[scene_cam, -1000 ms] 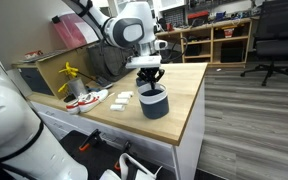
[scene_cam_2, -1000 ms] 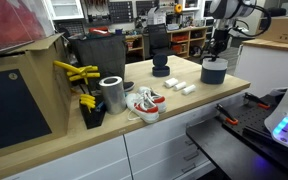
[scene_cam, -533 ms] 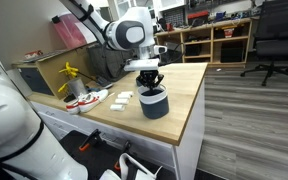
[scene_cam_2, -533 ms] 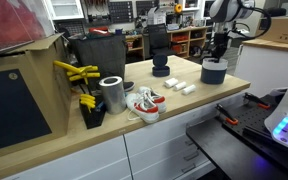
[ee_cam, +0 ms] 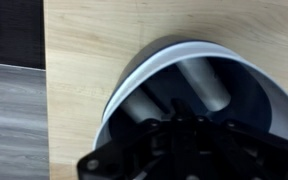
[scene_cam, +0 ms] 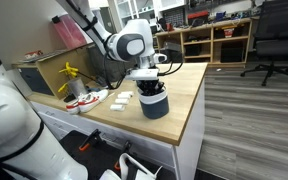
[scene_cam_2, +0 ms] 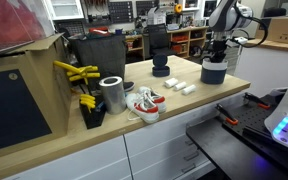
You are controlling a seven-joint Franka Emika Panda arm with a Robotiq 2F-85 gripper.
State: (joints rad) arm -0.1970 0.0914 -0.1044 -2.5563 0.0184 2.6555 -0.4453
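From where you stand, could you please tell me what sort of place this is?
Most likely a robotics lab or workshop: open shelves crammed with parts along the back wall, a black office chair, and a wooden workbench over white cabinets.

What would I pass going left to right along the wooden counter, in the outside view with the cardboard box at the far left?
Yellow-handled tools → silver metal can → red-and-white shoes → small white blocks → dark grey pot, with the gripper reaching down into it.
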